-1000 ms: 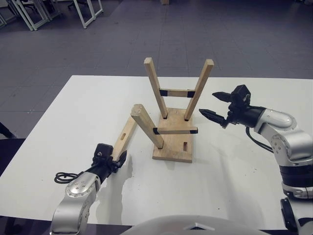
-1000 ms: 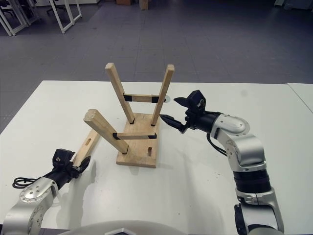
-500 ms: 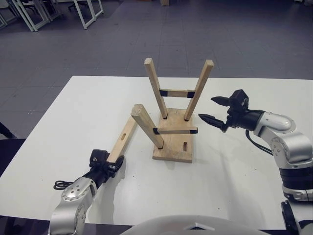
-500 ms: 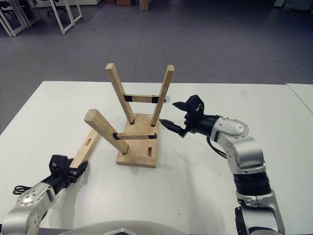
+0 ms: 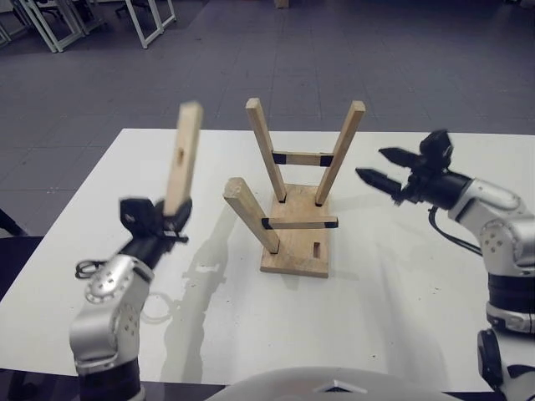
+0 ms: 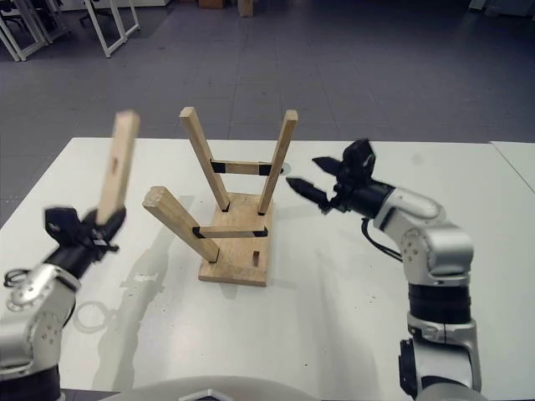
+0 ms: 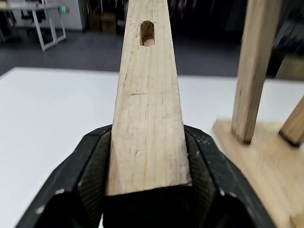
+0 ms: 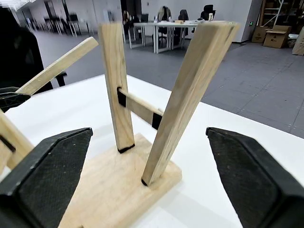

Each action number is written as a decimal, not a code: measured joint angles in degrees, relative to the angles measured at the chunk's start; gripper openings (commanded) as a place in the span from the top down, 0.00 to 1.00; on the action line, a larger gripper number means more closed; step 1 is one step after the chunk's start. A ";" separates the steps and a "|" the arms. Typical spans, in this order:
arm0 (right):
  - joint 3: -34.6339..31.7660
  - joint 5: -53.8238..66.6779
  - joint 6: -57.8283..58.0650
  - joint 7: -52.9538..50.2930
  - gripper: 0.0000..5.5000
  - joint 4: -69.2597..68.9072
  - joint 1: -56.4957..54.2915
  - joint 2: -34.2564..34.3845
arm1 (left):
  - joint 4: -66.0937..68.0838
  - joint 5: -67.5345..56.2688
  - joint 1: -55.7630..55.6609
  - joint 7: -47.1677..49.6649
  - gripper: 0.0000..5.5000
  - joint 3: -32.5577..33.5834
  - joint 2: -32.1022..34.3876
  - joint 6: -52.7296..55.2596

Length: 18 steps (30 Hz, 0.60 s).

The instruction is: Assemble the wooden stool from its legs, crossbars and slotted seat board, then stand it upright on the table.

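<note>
While left gripper [image 7: 148,142] clamps loose leg [image 5: 182,154] near-upright above left side of white table [image 5: 401,284], seat board [image 5: 292,261] lies flat mid-table, three fitted legs [image 5: 266,150] and two crossbars [image 5: 301,158] rising from it. Right gripper [image 5: 369,163], jaws spread wide, hovers just right of them. Grey floor [image 5: 376,58], white desk frames [image 5: 50,21] behind.

White table [image 5: 401,309] under me. Grey floor [image 5: 376,58] beyond it. White metal frames [image 5: 142,29] stand far left on it; cardboard box [image 6: 245,8] far, middle.
</note>
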 measured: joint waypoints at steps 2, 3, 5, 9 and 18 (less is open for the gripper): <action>-3.62 5.33 4.09 -1.24 0.20 1.46 -3.82 0.70 | -0.87 -2.56 -5.97 -0.95 0.63 2.03 2.44 -1.55; -5.61 8.85 6.95 -2.42 0.20 2.21 -5.89 1.41 | -1.10 -5.04 -9.13 -1.56 0.63 2.78 4.32 -0.58; -8.67 15.89 11.97 -4.93 0.20 2.86 -10.66 3.32 | -2.39 -12.62 -16.10 -3.44 0.63 3.30 8.40 4.02; -11.39 26.05 17.89 -9.09 0.08 3.44 -15.20 6.46 | -3.82 -31.69 -23.33 -4.64 0.63 2.74 12.54 15.06; -8.43 54.06 26.32 -15.47 0.00 3.38 -20.27 14.29 | 1.98 -65.90 -31.22 -3.41 0.63 -4.36 15.33 25.13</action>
